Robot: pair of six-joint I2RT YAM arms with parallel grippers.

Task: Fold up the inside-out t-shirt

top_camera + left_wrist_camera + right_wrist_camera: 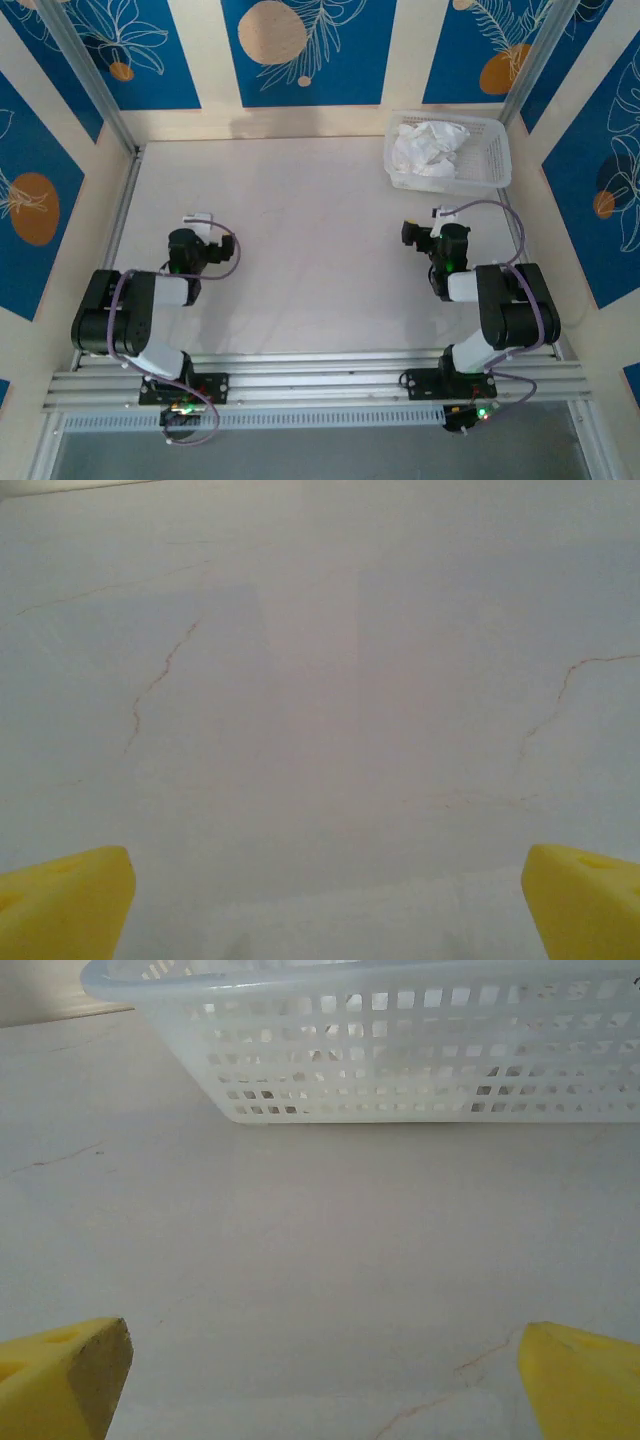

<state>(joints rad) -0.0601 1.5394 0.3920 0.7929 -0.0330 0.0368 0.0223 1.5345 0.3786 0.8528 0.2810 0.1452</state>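
Observation:
The inside-out t-shirt point(428, 147) lies crumpled as a white bundle inside the white mesh basket point(490, 150) at the table's back right; no tag or patch can be made out. My right gripper point(450, 213) hovers low over the table just in front of that basket, with the basket wall point(420, 1050) straight ahead. Its yellow fingertips point(60, 1375) stand wide apart, open, with bare table between them. My left gripper point(200, 218) sits on the left side of the table, far from the shirt. It is open as well, its yellow fingertips point(65, 900) at the frame corners over bare tabletop.
The white tabletop point(300, 250) has thin brownish cracks point(160, 680). Padded walls with blue panels enclose the table on three sides. Aluminium rails point(320, 375) carrying both arm bases run along the near edge.

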